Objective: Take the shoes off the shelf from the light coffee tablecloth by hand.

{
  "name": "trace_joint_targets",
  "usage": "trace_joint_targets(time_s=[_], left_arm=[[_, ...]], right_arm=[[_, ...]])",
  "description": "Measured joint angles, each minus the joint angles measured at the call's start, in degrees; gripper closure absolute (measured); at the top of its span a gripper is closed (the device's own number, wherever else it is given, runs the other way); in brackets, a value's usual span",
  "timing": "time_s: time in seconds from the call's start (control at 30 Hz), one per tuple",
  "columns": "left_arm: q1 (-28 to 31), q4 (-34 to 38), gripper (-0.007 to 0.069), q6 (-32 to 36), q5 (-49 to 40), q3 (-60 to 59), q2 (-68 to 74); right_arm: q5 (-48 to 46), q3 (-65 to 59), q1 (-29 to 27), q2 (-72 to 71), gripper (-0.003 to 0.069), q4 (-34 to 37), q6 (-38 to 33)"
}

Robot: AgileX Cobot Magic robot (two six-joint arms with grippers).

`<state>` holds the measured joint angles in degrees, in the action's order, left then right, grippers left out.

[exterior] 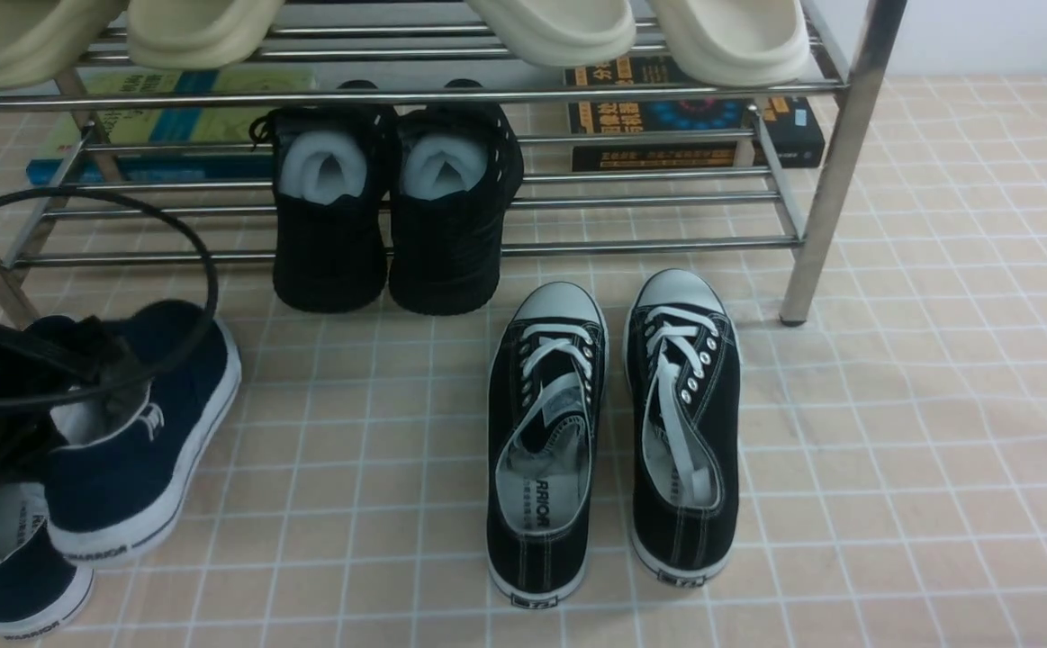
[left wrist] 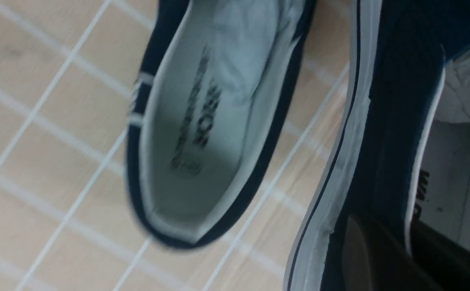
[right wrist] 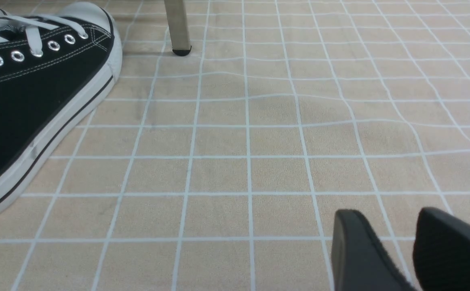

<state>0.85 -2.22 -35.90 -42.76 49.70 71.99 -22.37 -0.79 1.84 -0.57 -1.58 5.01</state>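
Now navy shoes [exterior: 131, 450], white WARRIOR soles, grey lining; left fingers [left wrist: 364, 254] pinching one's side wall, right fingers [right wrist: 356, 250] spread.

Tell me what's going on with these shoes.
The left gripper is clamped on the side wall of one navy slip-on shoe, in front of the chrome shelf at the left of the checked tablecloth. Its mate lies right beside it on the cloth. The right gripper is open and holds nothing, low over bare cloth near the black lace-up sneakers. The black mesh shoes sit on the shelf's lower tier.
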Motion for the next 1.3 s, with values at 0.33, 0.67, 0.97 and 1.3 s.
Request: trace_joint_targets(time_s=[0.33,0.67,0.97,1.3], left_arm=[[0.0,0.2,0.0588,-2.19,4.08,-0.55,0.8],[0.0,0.49,0.0391,-0.22,9.05,-0.49,8.54],[0.0,0.49,0.0305,6.86,3.13,2.66,2.3],[0.0,3.34,0.062,17.72,-9.6,8.62,-7.39]], right_arm=[[0.0,0.0,0.0,0.0,0.0421,0.0,0.0],[0.0,0.0,0.0,0.0,0.0421,0.0,0.0],[0.0,0.0,0.0,0.0,0.0421,0.0,0.0],[0.0,0.0,0.0,0.0,0.0421,0.0,0.0]])
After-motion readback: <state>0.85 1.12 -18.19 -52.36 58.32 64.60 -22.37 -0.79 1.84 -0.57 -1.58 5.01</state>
